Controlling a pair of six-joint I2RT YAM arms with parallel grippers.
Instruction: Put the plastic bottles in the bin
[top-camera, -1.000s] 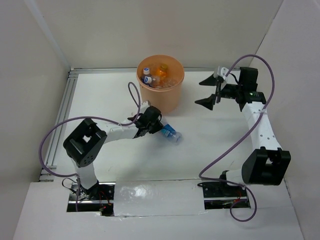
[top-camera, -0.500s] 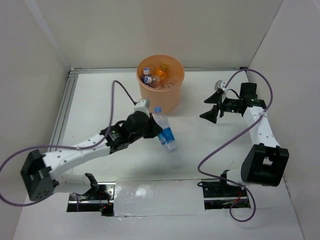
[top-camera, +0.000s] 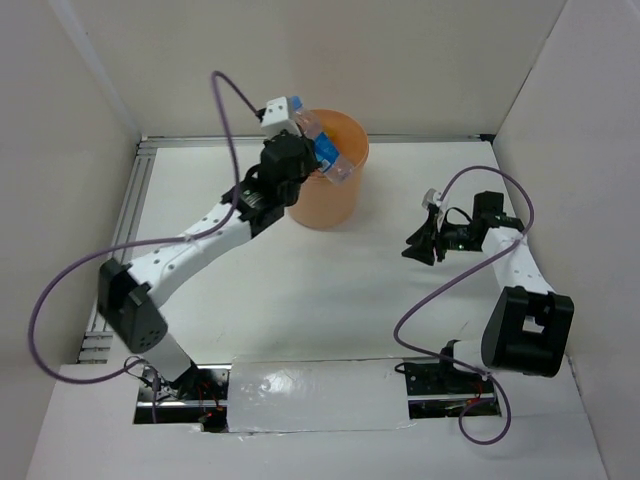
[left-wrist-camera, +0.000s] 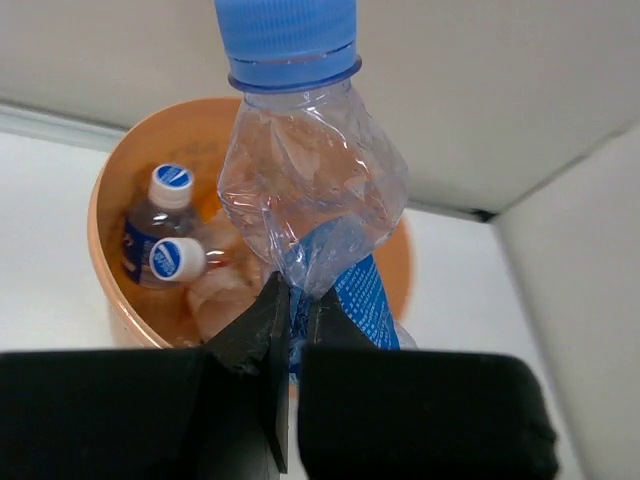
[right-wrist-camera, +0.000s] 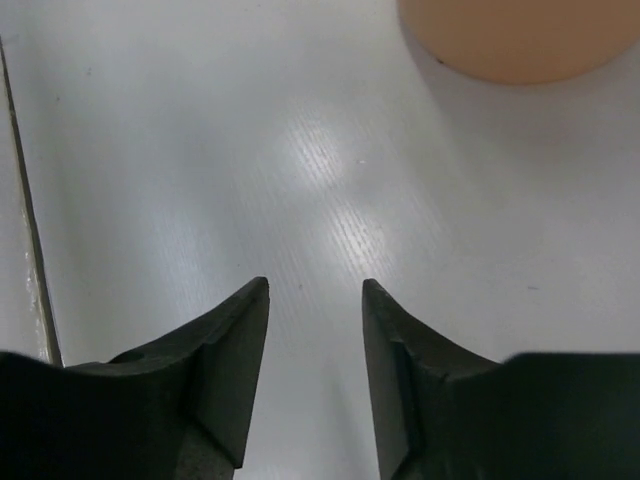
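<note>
**Item 1.** Left gripper (left-wrist-camera: 295, 300): clenched on 1 crumpled clear bottle (left-wrist-camera: 310, 180) with a blue cap and blue label, held above the mouth of the bin (left-wrist-camera: 105, 200). Not yet dropped.

**Item 2.** Bin: pale orange, at the far side of the table (right-wrist-camera: 200, 150). At least 2 capped bottles (left-wrist-camera: 160, 225) lie inside. More clear plastic lies beside them, count unclear.

**Item 3.** Right gripper (right-wrist-camera: 315, 290): jaws parted, nothing between them, low over the table, well apart from the bin.

**Status.** I see no loose bottle on the table. This looks like the last 1, with only the release left.
</note>
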